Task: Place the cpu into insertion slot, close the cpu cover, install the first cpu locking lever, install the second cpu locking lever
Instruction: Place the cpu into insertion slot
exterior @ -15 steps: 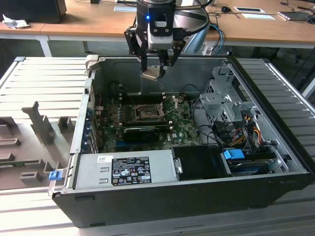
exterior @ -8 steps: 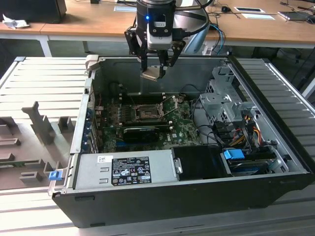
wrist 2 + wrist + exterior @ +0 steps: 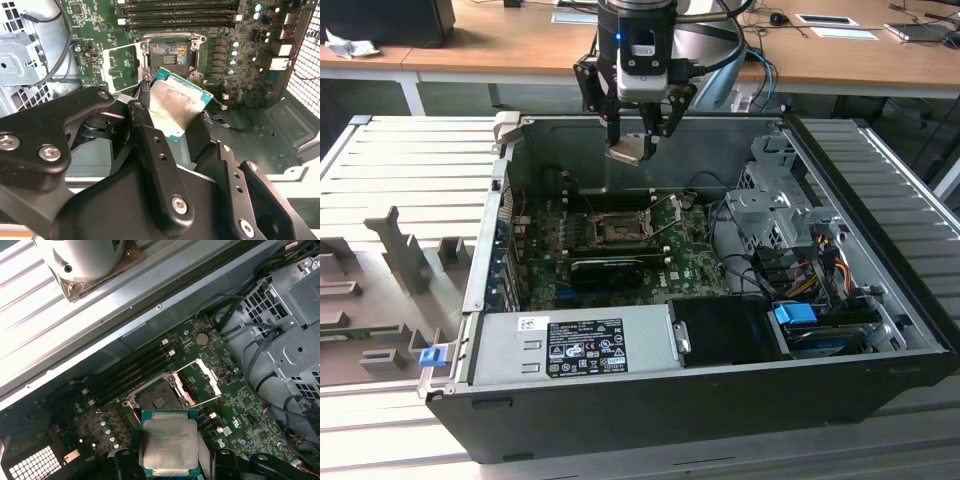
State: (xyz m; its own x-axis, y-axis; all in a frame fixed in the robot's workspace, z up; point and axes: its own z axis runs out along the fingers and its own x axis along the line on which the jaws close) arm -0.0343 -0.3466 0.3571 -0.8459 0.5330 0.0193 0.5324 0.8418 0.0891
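Your end effector [image 3: 638, 138] clasps the cpu [image 3: 627, 151] by opposite edges at the exterior view's upper centre, above the open insertion slot [image 3: 613, 230]; I judge it light, rigid and easily damaged.

Tool [image 3: 636, 142] pointing straight down, tightly clamped

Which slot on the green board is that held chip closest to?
The square insertion slot, just beyond the cpu; the long black memory slots lie farther off.
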